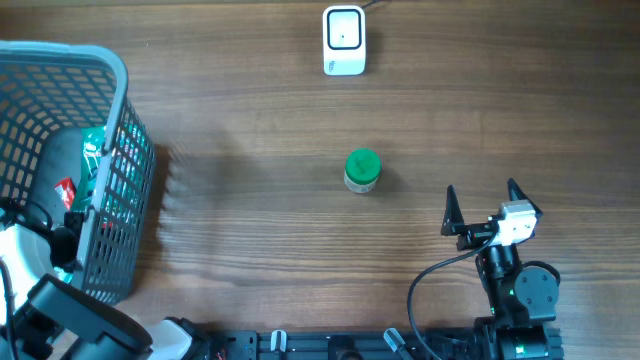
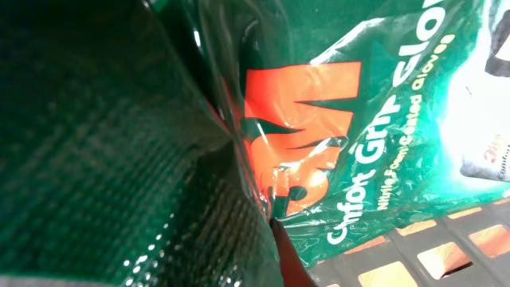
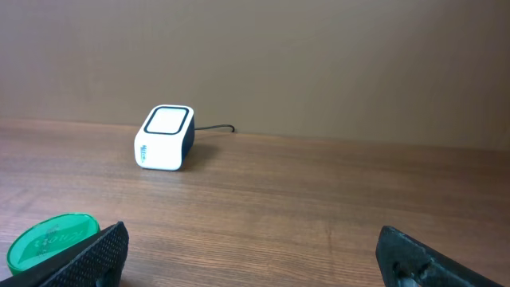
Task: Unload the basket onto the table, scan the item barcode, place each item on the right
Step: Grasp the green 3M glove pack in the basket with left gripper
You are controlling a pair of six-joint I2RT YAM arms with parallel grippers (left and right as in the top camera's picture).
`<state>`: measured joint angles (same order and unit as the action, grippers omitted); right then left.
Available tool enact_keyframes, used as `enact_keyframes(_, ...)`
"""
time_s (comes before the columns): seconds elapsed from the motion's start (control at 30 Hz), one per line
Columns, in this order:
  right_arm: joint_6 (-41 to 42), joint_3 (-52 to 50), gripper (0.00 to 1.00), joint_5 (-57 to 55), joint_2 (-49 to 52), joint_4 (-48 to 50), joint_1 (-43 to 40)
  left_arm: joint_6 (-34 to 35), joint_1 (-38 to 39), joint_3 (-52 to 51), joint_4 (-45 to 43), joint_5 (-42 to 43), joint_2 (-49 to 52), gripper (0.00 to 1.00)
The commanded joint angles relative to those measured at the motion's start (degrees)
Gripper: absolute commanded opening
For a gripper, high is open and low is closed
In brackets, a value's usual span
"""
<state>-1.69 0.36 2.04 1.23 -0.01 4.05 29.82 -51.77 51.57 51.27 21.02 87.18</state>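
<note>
A green plastic glove packet (image 2: 374, 135) with orange and white print fills the left wrist view, creased down its middle right at the lens. My left gripper (image 1: 88, 178) is down inside the basket and shut on this packet; its fingers are hidden by the plastic. The white barcode scanner (image 1: 344, 40) stands at the far edge of the table, also seen as scanner (image 3: 166, 137). My right gripper (image 1: 482, 192) rests open at the near right, with nothing between its fingers (image 3: 107, 247).
The grey mesh basket (image 1: 120, 90) stands at the left edge, its slatted side wall showing beside the packet. A small jar with a green lid (image 1: 362, 170) stands mid-table, left of the right gripper, and shows as the green lid (image 3: 54, 239).
</note>
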Motion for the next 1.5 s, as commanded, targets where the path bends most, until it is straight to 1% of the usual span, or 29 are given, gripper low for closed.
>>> enact_keyframes(0.0, 0.59, -0.07, 1.0, -0.7, 0.07, 0.22, 0.0, -0.44, -0.22, 0.98, -0.48, 1.09, -3.78, 0.04)
enact_keyframes(0.13, 0.57, -0.07, 1.0, -0.7, 0.07, 0.22, 0.0, -0.44, -0.22, 5.33, 0.92, 2.03, -8.66, 0.04)
enact_keyframes(0.27, 0.59, -0.07, 1.0, -0.7, 0.07, 0.22, 0.0, -0.39, -0.22, 10.1, 2.56, 7.78, -14.51, 0.04)
enact_keyframes(0.37, 0.59, -0.07, 1.0, -0.7, 0.07, 0.22, 0.0, 2.84, -0.22, 12.61, 2.69, 11.72, -20.06, 0.04)
enact_keyframes(0.5, 0.59, -0.07, 1.0, -0.7, 0.07, 0.22, 0.0, 3.04, -0.22, 13.97, -0.57, 19.08, -28.35, 0.04)
enact_keyframes(0.6, 0.59, -0.07, 1.0, -0.7, 0.07, 0.22, 0.0, 3.5, -0.22, 14.51, -4.09, 22.8, -34.73, 0.04)
enact_keyframes(0.77, 0.59, -0.07, 1.0, -0.7, 0.07, 0.22, 0.0, 3.67, -0.22, 14.93, -12.35, 22.88, -46.95, 0.04)
enact_keyframes(0.87, 0.57, -0.07, 1.0, -0.7, 0.07, 0.22, 0.0, 4.37, -0.2, 15.28, -11.67, 23.21, -49.31, 0.04)
enact_keyframes(0.9, 0.59, -0.07, 1.0, -0.7, 0.07, 0.22, 0.0, 4.52, -0.2, 15.28, -11.63, 24.5, -49.27, 0.04)
enact_keyframes(0.97, 0.57, -0.07, 1.0, -0.7, 0.07, 0.22, 0.0, 4.5, -0.2, 15.28, -13.64, 30.56, -48.74, 0.04)
enact_keyframes(1.03, 0.59, -0.07, 1.0, -0.7, 0.07, 0.22, 0.0, 4.55, -0.2, 15.28, -19.28, 38.86, -48.54, 0.04)
enact_keyframes(1.07, 0.57, -0.07, 1.0, -0.7, 0.07, 0.22, 0.0, 5.64, -0.2, 15.3, -23.28, 42.34, -48.54, 0.04)
enact_keyframes(1.17, 0.59, -0.07, 1.0, -0.7, 0.07, 0.22, 0.0, 12.81, -0.2, 15.3, -35.15, 50.23, -48.54, 0.04)
enact_keyframes(1.27, 0.61, -0.07, 1.0, -0.7, 0.07, 0.22, 0.0, 19.82, 0.26, 15.3, -44.52, 55.6, -48.54, 0.04)
enact_keyframes(1.3, 0.57, -0.07, 0.99, -0.7, 0.07, 0.22, 0.0, 23.12, 0.9, 15.3, -48.13, 57.51, -48.54, 0.04)
enact_keyframes(1.37, 0.59, -0.07, 1.0, -0.68, 0.07, 0.22, 0.0, 27.21, 1.97, 15.3, -50.56, 58.71, -48.59, 0.04)
enact_keyframes(1.43, 0.59, -0.07, 1.0, -0.7, 0.07, 0.22, 0.0, 30.99, 2.86, 15.3, -49.55, 59.36, -48.65, 0.04)
enact_keyframes(1.47, 0.59, -0.07, 1.0, -0.68, 0.07, 0.22, 0.0, 32.48, 3.15, 15.3, -47.41, 59.95, -48.65, 0.04)
